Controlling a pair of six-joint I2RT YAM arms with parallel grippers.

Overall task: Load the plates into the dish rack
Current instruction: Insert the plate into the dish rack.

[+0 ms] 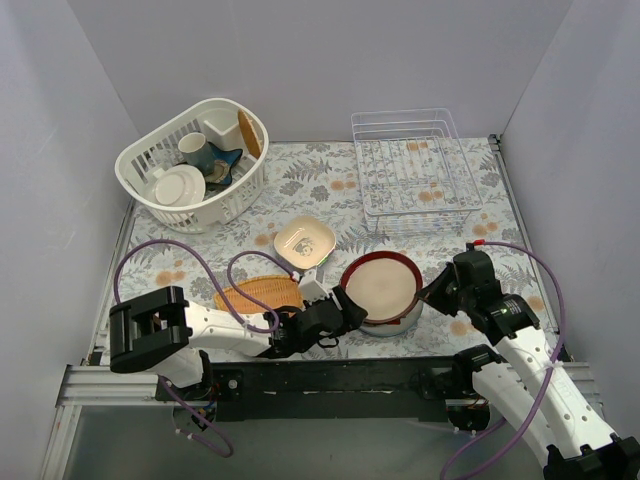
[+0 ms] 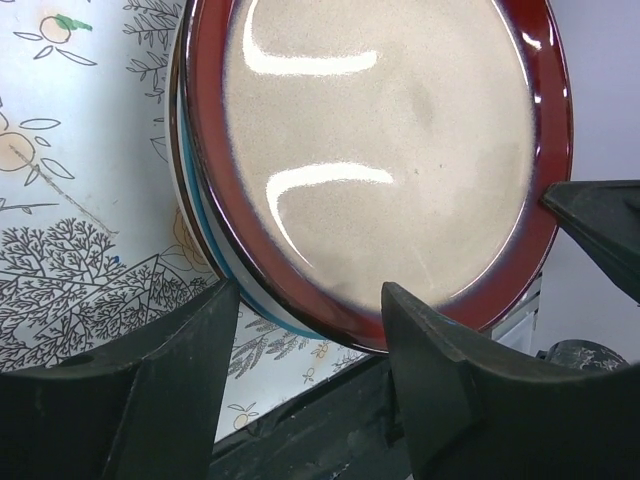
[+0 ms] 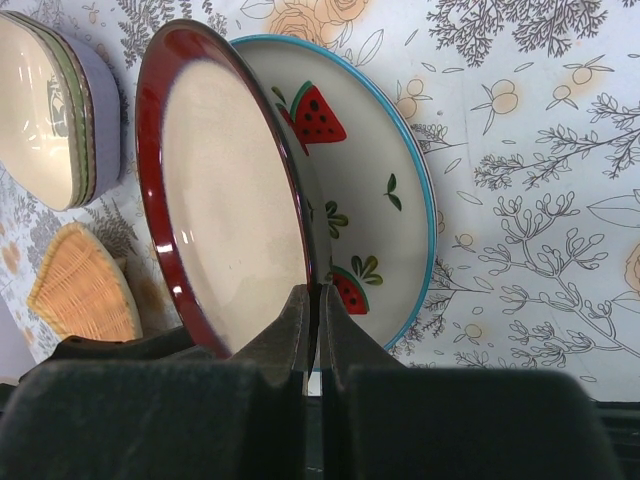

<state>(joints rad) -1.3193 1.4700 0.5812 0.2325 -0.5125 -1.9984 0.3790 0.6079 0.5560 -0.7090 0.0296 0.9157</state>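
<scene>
crimson-rimmed and tilted up on edge, the dark red-brown plate (image 1: 380, 285) sits near the front of the table (image 1: 320, 190), leaning over the white fruit plate (image 3: 372, 180). the right gripper (image 3: 313, 300) is clamped thin on its right rim, while the left gripper (image 2: 310, 296) is spread wide at the opposite rim, gripping nothing. the dish rack (image 1: 415, 175) lies beyond, at the far right, so the right arm looks the nearer carrier.

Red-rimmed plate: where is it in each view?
Top external: red-rimmed plate sits front centre, between the two arms.
Left wrist: the plate fills most of the frame.
Right wrist: the plate is left of centre, tilted up on edge.
Shared landmark: the floral tablecloth.
</scene>
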